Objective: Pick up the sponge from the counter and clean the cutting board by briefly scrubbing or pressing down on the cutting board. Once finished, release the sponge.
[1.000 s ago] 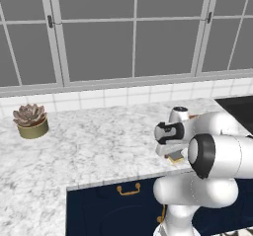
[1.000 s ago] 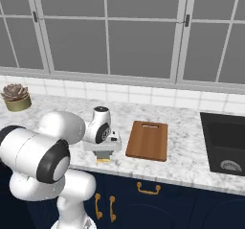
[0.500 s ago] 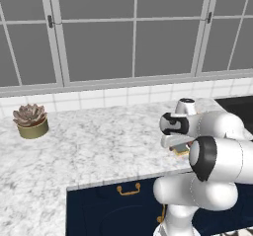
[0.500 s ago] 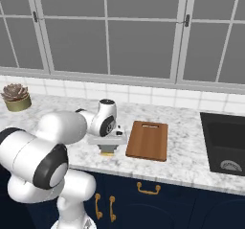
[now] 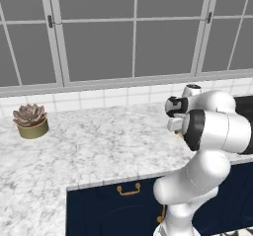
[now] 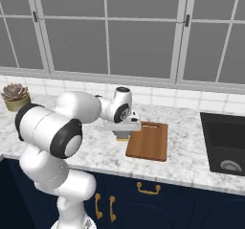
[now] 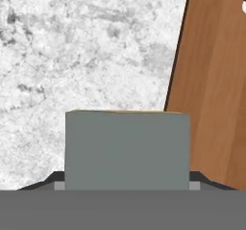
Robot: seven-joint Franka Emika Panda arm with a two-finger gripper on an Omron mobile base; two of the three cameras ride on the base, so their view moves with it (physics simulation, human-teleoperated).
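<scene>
Holding the sponge [image 7: 127,149] between its two dark finger tips, the gripper [image 6: 122,134] is closed on the block: in the hand view the grey-green face sits right at the bottom centre, with a dark tip peeking out at each lower corner, and a thin yellow edge shows along its top. In the right base view the sponge [image 6: 123,136] is a small yellow patch tucked under the white hand, just at the left edge of the cutting board [image 6: 149,140].

From the sponge, the cutting board [image 7: 214,84] lies at about 2 o'clock in the hand view, its long dark edge running up from the sponge's upper right corner toward 12 o'clock; whether the sponge overlaps the wood cannot be told. The rest of that view, from 9 to 12 o'clock, is bare veined marble counter [image 7: 81,46].

In the left base view the gripper [image 5: 179,132] hangs at the robot's 3 o'clock side of the picture, mostly hidden by the arm's own elbow. A potted succulent [image 5: 30,121] stands well apart at 9 o'clock on the counter [image 5: 99,141], near the tiled wall. In the right base view a black sink [image 6: 225,142] lies at 3 o'clock of the board, and the succulent [image 6: 15,96] at 9 o'clock.
</scene>
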